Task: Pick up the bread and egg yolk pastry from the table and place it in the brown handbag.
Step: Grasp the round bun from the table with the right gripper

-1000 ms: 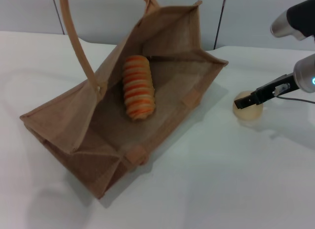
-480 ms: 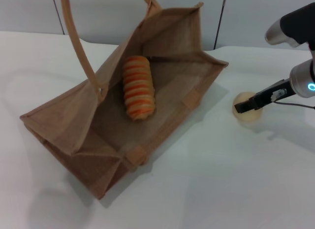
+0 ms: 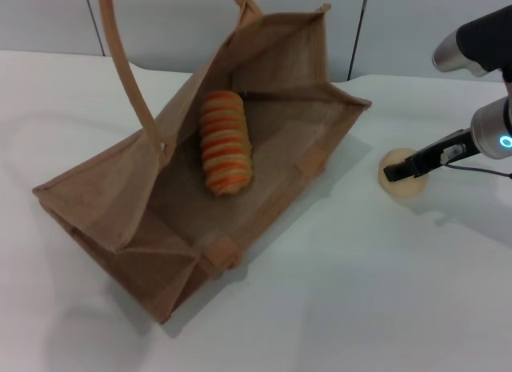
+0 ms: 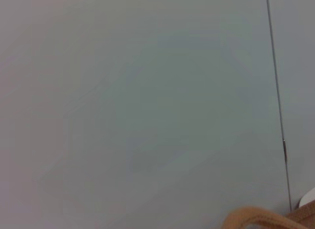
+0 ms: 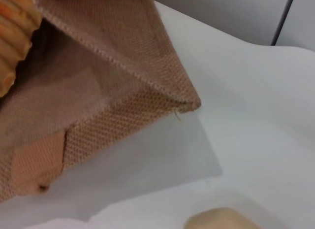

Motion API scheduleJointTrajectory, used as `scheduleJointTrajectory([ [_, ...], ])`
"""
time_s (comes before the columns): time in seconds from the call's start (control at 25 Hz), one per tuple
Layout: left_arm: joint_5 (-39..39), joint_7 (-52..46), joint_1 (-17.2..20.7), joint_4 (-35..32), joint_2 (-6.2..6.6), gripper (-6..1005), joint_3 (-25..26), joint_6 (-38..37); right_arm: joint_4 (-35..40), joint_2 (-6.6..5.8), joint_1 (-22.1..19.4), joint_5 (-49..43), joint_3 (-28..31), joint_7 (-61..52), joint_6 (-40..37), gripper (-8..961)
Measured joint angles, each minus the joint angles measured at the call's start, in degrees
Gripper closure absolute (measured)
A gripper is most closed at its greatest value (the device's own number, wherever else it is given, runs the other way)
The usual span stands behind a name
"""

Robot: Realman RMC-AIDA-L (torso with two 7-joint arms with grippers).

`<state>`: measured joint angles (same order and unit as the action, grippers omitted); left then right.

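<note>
The orange-and-cream striped bread (image 3: 226, 142) lies inside the brown handbag (image 3: 288, 56), which rests open on its side on the white table. To the bag's right, the pale round egg yolk pastry (image 3: 408, 188) sits on the table. My right gripper (image 3: 394, 172) reaches in from the right, and its dark finger (image 3: 420, 160) lies across the pastry's top. The right wrist view shows the bag's corner (image 5: 147, 81), an end of the bread (image 5: 12, 32) and the pastry's top (image 5: 221, 220). My left gripper is out of view.
One tan handle (image 3: 120, 60) of the bag arcs up at the left, and part of a handle (image 4: 256, 218) shows in the left wrist view against a grey wall. The white table (image 3: 336, 292) spreads in front of the bag and the pastry.
Over the last second my right arm barely moved, and the finger's tip stayed over the pastry. Bag and bread have not moved.
</note>
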<state>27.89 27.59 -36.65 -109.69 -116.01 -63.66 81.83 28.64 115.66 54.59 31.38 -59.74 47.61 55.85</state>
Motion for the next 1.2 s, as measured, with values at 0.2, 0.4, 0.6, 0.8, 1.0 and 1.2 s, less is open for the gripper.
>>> scheduleJointTrajectory([
  [0.2,-0.03,0.0,0.0,0.01,0.0,875,0.03,0.0,-0.06,0.0,-0.01,-0.03,-0.03,0.17,-0.04,329],
  [0.4,-0.03,0.0,0.0,0.01,0.0,874,0.13,0.0,-0.08,0.0,-0.01,-0.06,-0.03,0.18,-0.09,341],
  [0.6,-0.03,0.01,0.0,0.01,0.0,874,0.13,0.0,0.21,0.0,-0.02,0.13,0.03,0.04,0.16,350],
  [0.8,-0.57,0.14,0.11,0.01,0.05,873,0.14,0.0,2.22,0.0,0.16,0.43,0.54,-0.13,1.95,360],
  [1.0,-0.83,0.14,0.38,0.01,0.25,872,0.21,0.0,7.57,0.06,-0.64,1.76,0.68,-0.47,6.67,369],
  [1.2,-0.83,0.21,0.48,0.05,0.4,871,0.41,0.0,14.36,0.13,-1.88,4.23,0.69,-0.62,13.6,406],
])
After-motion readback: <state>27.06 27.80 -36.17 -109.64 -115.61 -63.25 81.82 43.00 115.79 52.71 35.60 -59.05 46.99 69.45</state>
